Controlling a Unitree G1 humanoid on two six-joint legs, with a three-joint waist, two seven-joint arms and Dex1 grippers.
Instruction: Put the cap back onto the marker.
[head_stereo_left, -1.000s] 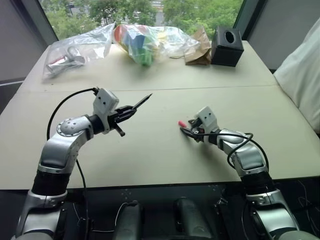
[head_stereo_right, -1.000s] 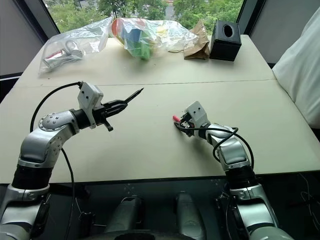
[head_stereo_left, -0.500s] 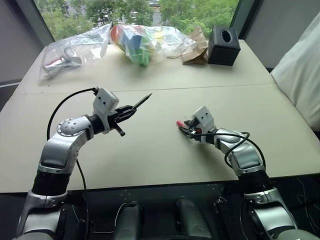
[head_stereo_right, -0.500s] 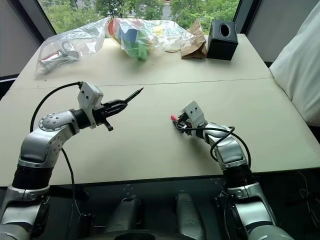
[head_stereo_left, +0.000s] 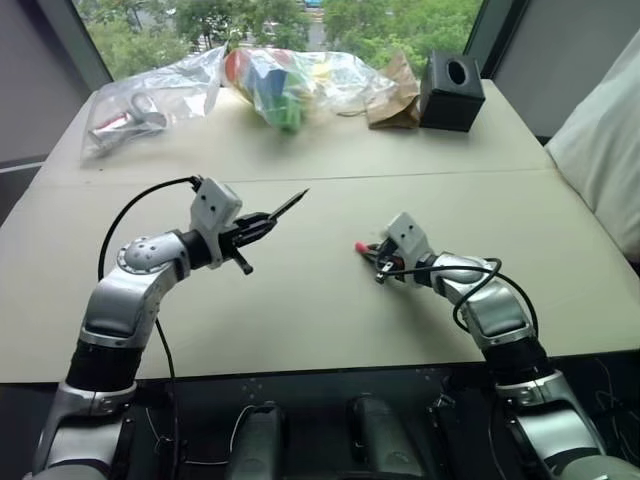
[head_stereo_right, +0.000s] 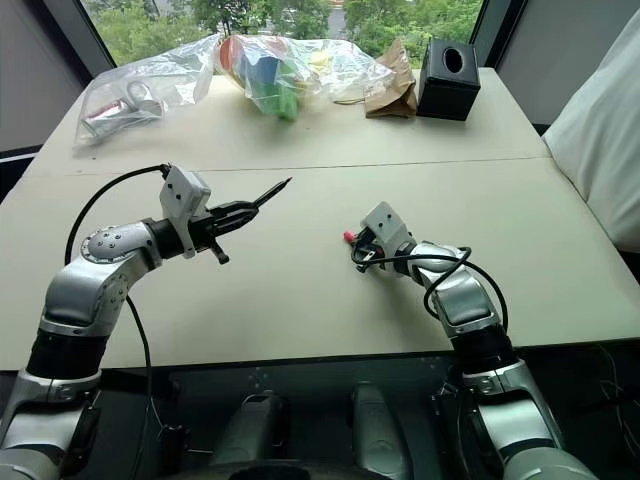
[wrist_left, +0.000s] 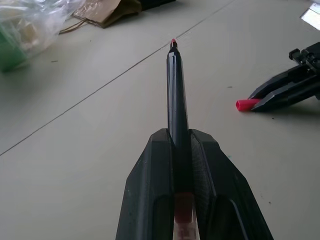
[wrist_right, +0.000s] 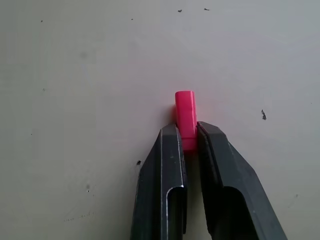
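Observation:
The marker (head_stereo_left: 283, 208) is a thin black stick with a small red tip, held above the table by my left gripper (head_stereo_left: 262, 224), which is shut on its rear part (wrist_left: 177, 115). It points up and toward the table's middle. The cap (wrist_right: 185, 119), small and red-pink, sticks out from between the fingers of my right gripper (head_stereo_left: 372, 250), which is shut on its rear end. Cap (head_stereo_left: 360, 244) and right gripper sit low over the table (head_stereo_left: 300, 300), to the right of the marker tip. The left wrist view shows the cap (wrist_left: 245, 104) in those black fingers.
At the table's far side lie a clear plastic bag with scissors (head_stereo_left: 150, 105), a clear bag of colourful items (head_stereo_left: 285, 80), a brown paper bag (head_stereo_left: 395, 95) and a black box (head_stereo_left: 453, 92). A white pillow (head_stereo_left: 600, 150) lies to the right.
My right gripper's fingers have closed on the cap, and it has lifted slightly off the table. The left arm with the marker has stayed in place.

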